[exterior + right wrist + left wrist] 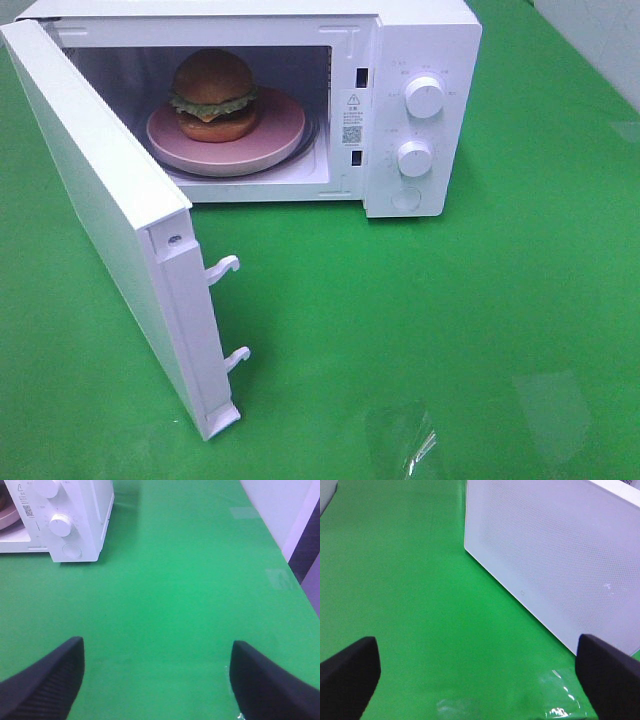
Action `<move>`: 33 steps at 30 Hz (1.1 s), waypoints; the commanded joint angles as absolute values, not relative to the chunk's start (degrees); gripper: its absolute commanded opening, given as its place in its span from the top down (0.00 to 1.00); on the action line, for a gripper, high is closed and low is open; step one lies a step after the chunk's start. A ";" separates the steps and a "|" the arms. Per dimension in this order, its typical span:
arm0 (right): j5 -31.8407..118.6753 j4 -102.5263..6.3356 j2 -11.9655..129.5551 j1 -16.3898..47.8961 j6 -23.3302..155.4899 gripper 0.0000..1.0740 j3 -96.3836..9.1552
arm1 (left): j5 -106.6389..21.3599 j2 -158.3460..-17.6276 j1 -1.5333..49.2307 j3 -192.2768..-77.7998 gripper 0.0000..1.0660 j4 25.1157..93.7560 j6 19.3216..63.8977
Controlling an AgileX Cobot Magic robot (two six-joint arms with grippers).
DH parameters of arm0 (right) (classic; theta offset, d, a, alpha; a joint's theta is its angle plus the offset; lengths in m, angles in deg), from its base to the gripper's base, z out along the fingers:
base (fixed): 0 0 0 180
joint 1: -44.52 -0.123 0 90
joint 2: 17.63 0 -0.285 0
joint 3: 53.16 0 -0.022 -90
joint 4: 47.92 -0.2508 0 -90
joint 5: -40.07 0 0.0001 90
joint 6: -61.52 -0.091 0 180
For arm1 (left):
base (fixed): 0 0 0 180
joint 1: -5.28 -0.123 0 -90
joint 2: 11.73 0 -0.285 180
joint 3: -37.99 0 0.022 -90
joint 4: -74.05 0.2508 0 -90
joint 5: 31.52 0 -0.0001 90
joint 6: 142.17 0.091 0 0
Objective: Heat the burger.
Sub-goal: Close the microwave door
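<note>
Brown-bun burger w/ green lettuce & yellow cheese (212, 95) sits on the round pink plate (285, 142) inside the white microwave oven (425, 40), cavity open. White hinged door (90, 190) stands wide open on the left arm's side. Left gripper (477, 677): jaws wide apart, empty, door's outer face just ahead, so I'd say left arm's nearer for the shove toward the cavity. Right gripper (157, 677) also spread, empty, over green tabletop (190, 580), apart from the white dials (425, 97)
</note>
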State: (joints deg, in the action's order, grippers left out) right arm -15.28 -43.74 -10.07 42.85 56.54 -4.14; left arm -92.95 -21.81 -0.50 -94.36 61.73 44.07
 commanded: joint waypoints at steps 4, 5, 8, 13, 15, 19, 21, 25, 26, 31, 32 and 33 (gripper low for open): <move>-14.88 -43.80 -11.56 43.14 56.08 0.29 -4.08 | -92.72 -21.92 -0.44 -94.30 0.08 61.21 44.19; -14.88 -43.80 -11.56 43.14 56.08 0.30 -4.08 | -92.72 -21.92 -0.44 -94.30 0.08 61.21 44.19; -14.88 -43.80 -11.56 43.14 56.08 0.30 -4.08 | -92.72 -21.92 -0.44 -94.30 0.08 61.21 44.19; -14.88 -43.80 -11.56 43.14 56.08 0.30 -4.08 | -92.72 -21.92 -0.44 -94.30 0.08 61.21 44.19; -14.88 -43.80 -11.56 43.14 56.08 0.30 -4.08 | -92.72 -21.92 -0.44 -94.30 0.08 61.21 44.19; -14.88 -43.80 -11.56 43.14 56.08 0.30 -4.08 | -92.72 -22.44 -0.44 -94.30 0.08 61.27 44.19; -14.88 -43.80 -11.56 43.14 56.08 0.30 -4.08 | -92.54 -22.50 -0.44 -94.36 0.08 61.04 43.96; -14.88 -43.80 -11.56 43.14 56.08 0.30 -4.08 | -91.97 -22.56 -0.44 -95.05 0.08 61.04 43.79; -14.88 -43.80 -11.56 43.14 56.08 0.30 -4.08 | -91.97 -22.56 -0.44 -95.05 0.08 61.04 43.79; -14.88 -43.80 -11.56 43.14 56.08 0.30 -4.08 | -88.71 -25.48 -0.44 -97.39 0.15 61.27 43.79; -14.88 -43.80 -11.56 43.14 56.08 0.30 -4.08 | -88.71 -25.48 -0.44 -97.39 0.15 61.27 43.79; -14.88 -43.80 -11.56 43.14 56.08 0.30 -4.08 | -86.53 -26.79 -0.44 -97.39 0.19 61.21 43.79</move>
